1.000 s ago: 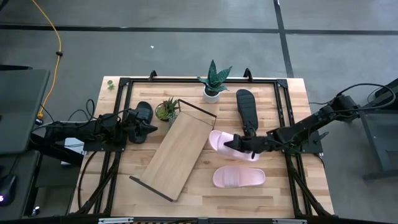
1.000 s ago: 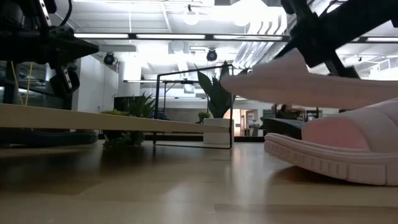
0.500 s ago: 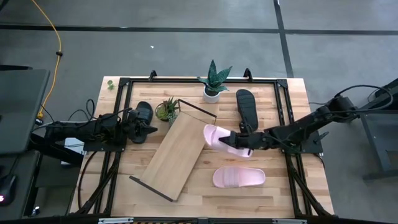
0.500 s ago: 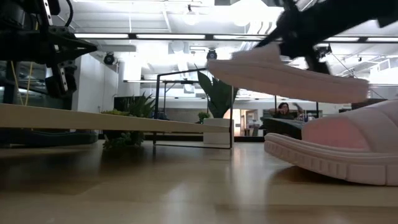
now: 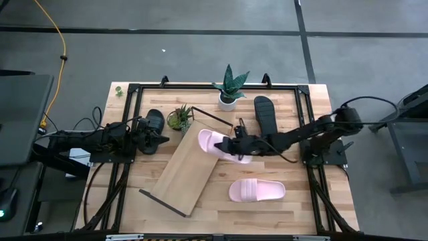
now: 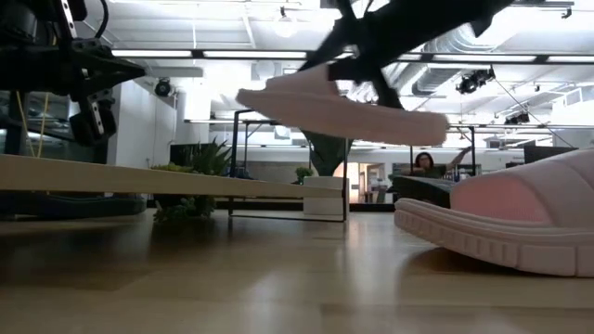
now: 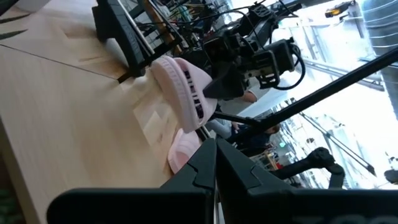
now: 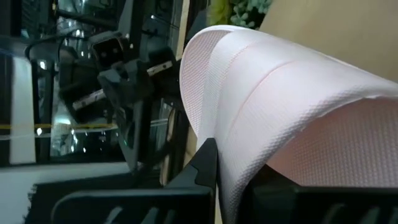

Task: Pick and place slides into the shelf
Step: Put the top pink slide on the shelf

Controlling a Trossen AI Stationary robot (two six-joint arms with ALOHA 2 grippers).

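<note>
A pale pink slide (image 5: 215, 143) hangs in my right gripper (image 5: 236, 144), above the far right end of the light-wood shelf (image 5: 187, 171); the low view shows the pink slide (image 6: 339, 107) in the air. The shelf lies slantwise on the table. A second pink slide (image 5: 257, 191) lies sole-down on the table near its right front. One black slide (image 5: 265, 115) lies at the far right. Another black slide (image 5: 154, 121) lies by my left gripper (image 5: 164, 139), which stays shut at the table's left, holding nothing. My right gripper holds the pink slide by its wide strap (image 8: 249, 124), at the strap's edge, pinched with one finger (image 8: 202, 168) outside and the other under the strap. It reaches in from the table's right, slanting a little downward. The slide is lifted clear, sole down and nearly level.
A snake plant in a white pot (image 5: 229, 92) stands at the table's far edge, and a small green plant (image 5: 179, 119) stands by the shelf's far left corner. A black frame (image 5: 134, 90) runs around the tabletop. The shelf's board (image 6: 139, 176) is bare along its length.
My right gripper has carried the pink slide toward the table's left and a little up, from over the bare table beside the shelf to above the shelf's far end. The slide has stayed clear of the table and roughly level.
</note>
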